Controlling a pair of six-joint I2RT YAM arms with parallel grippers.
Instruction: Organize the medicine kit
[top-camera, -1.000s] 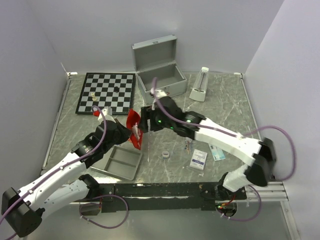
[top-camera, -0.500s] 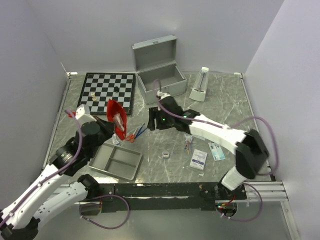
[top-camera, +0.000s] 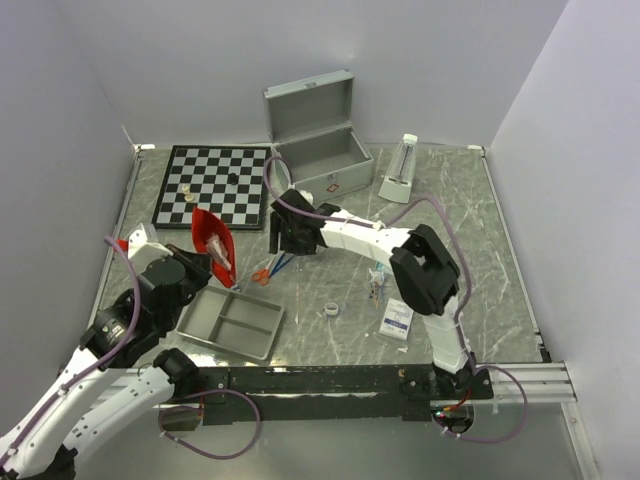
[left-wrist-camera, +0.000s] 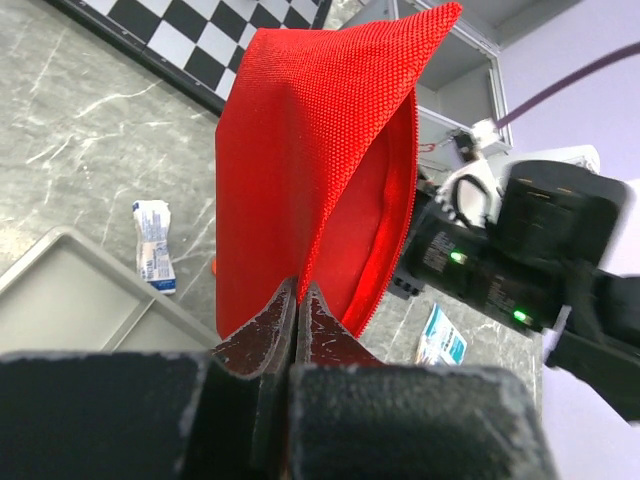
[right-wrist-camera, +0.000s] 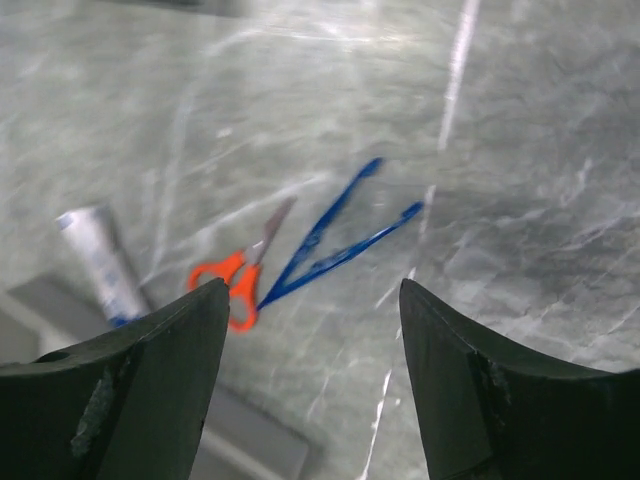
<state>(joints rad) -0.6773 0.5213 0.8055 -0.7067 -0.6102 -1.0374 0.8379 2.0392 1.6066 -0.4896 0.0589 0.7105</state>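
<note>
Pickup of a loose tool looks like the step in hand. The right gripper (right-wrist-camera: 312, 300) hangs with its jaws spread wide and nothing between them. Directly below it lie the blue tweezers (right-wrist-camera: 335, 245), and the orange scissors (right-wrist-camera: 245, 275) are just to its left, their handle meeting the tweezers' joined end.

The left gripper (left-wrist-camera: 297, 300) is pinched tight on the lower edge of the red pouch (left-wrist-camera: 320, 150) and holds it up off the table. The grey tray (top-camera: 235, 325) is just beside that hand.

The medicine kit (top-camera: 320, 150) stands beyond the right gripper with its lid raised.

The next move probably calls for a straight descent, with the fingertips straddling the thin tweezers close to the table, since flat tools give little to grip.

The left wrist view shows the pouch's gaping mouth and a small white packet (left-wrist-camera: 152, 258) beyond the fingers. The right wrist view best shows how the two tools overlap. The overhead view best places the kit.
</note>
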